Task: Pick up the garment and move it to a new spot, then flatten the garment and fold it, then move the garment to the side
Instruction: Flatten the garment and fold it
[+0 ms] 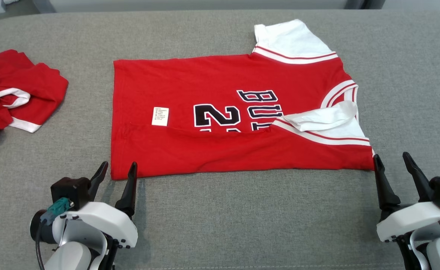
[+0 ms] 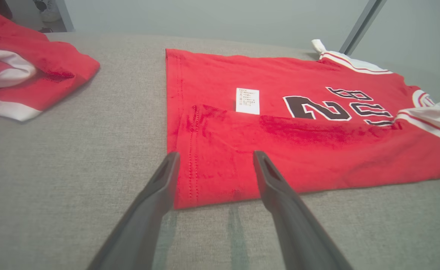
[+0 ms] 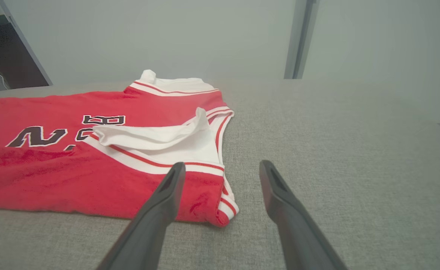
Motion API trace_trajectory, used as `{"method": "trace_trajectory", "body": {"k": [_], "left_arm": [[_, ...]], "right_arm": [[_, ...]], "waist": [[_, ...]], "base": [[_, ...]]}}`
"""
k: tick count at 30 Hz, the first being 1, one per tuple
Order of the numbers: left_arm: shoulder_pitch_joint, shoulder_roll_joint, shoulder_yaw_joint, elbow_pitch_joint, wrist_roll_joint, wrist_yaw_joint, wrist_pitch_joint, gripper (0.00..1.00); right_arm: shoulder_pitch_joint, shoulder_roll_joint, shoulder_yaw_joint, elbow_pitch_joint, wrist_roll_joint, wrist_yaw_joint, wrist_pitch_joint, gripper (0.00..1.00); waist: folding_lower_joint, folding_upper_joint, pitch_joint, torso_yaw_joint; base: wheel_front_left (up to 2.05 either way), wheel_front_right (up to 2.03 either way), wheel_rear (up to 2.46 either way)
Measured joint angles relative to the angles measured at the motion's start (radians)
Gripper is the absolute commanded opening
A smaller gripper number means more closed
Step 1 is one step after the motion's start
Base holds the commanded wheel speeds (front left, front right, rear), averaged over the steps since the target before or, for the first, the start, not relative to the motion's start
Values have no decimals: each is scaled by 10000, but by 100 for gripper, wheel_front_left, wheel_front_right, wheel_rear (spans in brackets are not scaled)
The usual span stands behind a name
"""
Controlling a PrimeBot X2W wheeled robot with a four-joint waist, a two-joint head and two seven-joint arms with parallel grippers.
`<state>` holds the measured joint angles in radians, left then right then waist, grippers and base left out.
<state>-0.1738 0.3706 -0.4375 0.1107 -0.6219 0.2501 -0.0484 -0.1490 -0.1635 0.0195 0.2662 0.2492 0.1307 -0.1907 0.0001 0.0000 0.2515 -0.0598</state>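
Note:
The garment (image 1: 220, 116) is a red T-shirt with white sleeves and black "23" lettering, lying flat on the grey surface with its near long edge folded over toward the middle. A white care label (image 1: 160, 116) shows near its hem. My left gripper (image 1: 117, 168) stands open at the shirt's near left corner (image 2: 190, 187), holding nothing. My right gripper (image 1: 392, 161) stands open at the near right corner (image 3: 216, 210), by the folded white sleeve (image 3: 160, 138), also holding nothing. Whether the fingertips touch the cloth is unclear.
A second red garment with white trim (image 1: 13, 93) lies crumpled at the far left (image 2: 24, 75). The grey fabric surface (image 1: 242, 217) stretches bare in front of the shirt and to its right (image 3: 336, 150). A wall and a post stand behind.

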Motion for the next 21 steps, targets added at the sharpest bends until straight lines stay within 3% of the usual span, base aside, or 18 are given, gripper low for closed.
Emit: {"method": "trace_trajectory", "body": {"k": [7, 8, 9, 10, 11, 12, 13, 21], "left_arm": [[-955, -374, 4, 1417, -422, -583, -75, 100], [-1405, -623, 15, 2276, -986, -1120, 151, 100], [-1439, -654, 13, 2282, -1101, -1183, 201, 100], [-1469, -656, -15, 2305, -1091, -1191, 236, 100], [-1477, -686, -15, 2311, -1156, -1308, 314, 81], [-1485, -694, -42, 2314, -1248, -1402, 376, 81], [-1502, -692, -61, 2322, -1254, -1409, 407, 0], [-1305, -631, -232, 2222, -1321, -1448, 690, 0]], "right_arm": [[-1246, -194, 548, 1979, 558, 2, -35, 100], [-2399, -320, 1526, 3496, 1306, 0, -136, 100], [-2469, -343, 1605, 3605, 1398, 0, -134, 100], [-2527, -368, 1678, 3653, 1509, 0, -136, 53], [-2568, -399, 1778, 3682, 1597, -2, -136, 13], [-2592, -408, 1864, 3718, 1730, -2, -136, 13], [-2615, -422, 1933, 3747, 1820, -2, -138, 0], [-2389, -562, 2268, 3800, 2500, 4, -224, 0]], "waist": [[-1, 0, 688, -49], [0, 0, 939, 40], [0, 0, 943, 55], [0, 0, 937, 62], [0, 0, 927, 68], [0, 0, 916, 71], [0, 0, 901, 72], [0, 0, 604, 125]], "base": [[0, 0, 0], [0, 0, 0], [0, 0, 0], [0, 0, 0], [0, 0, 0], [0, 0, 0], [0, 0, 0], [0, 0, 0]]}}
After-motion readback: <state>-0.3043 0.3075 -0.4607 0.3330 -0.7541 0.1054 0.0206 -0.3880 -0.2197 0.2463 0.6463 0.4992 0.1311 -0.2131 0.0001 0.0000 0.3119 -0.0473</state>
